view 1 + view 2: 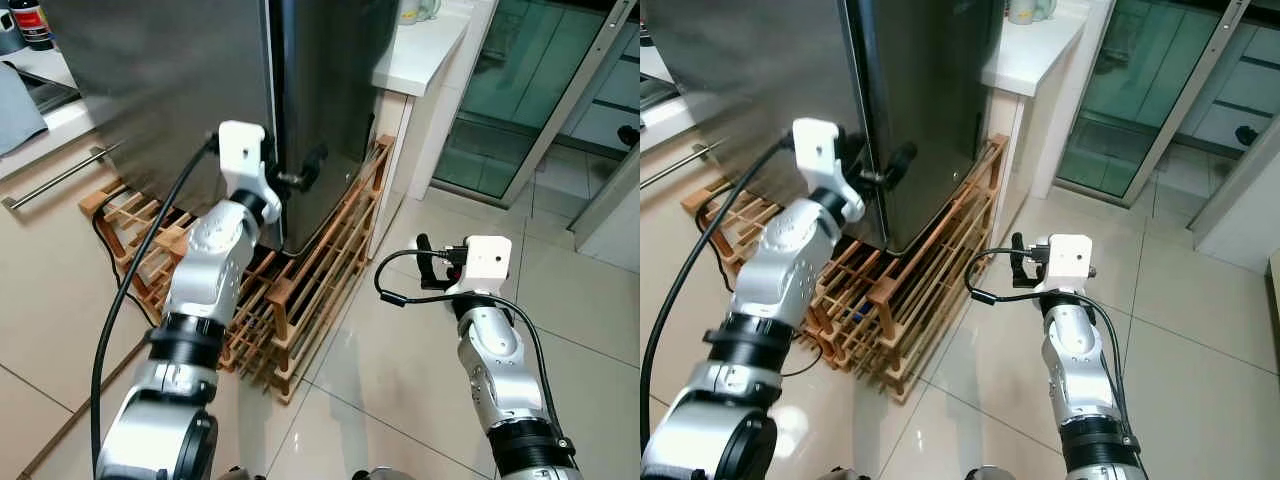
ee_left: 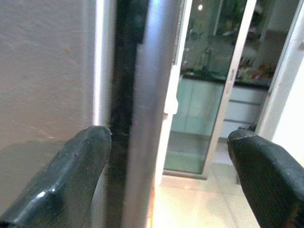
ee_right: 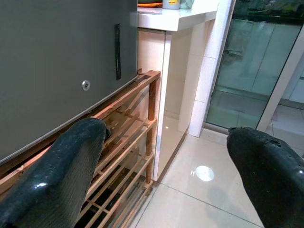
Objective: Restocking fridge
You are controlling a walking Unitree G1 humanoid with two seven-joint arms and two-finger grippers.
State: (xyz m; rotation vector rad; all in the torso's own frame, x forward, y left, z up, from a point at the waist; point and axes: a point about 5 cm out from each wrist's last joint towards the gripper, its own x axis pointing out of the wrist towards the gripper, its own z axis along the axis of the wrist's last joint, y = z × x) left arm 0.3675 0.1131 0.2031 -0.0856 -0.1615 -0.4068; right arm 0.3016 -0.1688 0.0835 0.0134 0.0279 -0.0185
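A tall steel fridge point(image 1: 170, 90) stands shut on a low wooden slatted rack point(image 1: 300, 290). My left gripper point(image 1: 297, 177) is raised against the fridge's front corner. In the left wrist view its fingers point(image 2: 61, 180) are open and straddle the vertical door edge point(image 2: 147, 95), with the dark door gap between them. My right gripper point(image 1: 430, 262) hovers open over the tiled floor to the right of the rack, holding nothing. In the right wrist view it faces the fridge's dark side wall point(image 3: 57, 61) and the rack point(image 3: 133, 109).
A white counter point(image 1: 420, 50) stands right of the fridge. Beyond it is a glass sliding door point(image 1: 520, 90). At the left is a cabinet with a long metal handle point(image 1: 60, 175). A black cable point(image 1: 130, 290) runs along my left arm. Tiled floor point(image 1: 400, 400) lies ahead.
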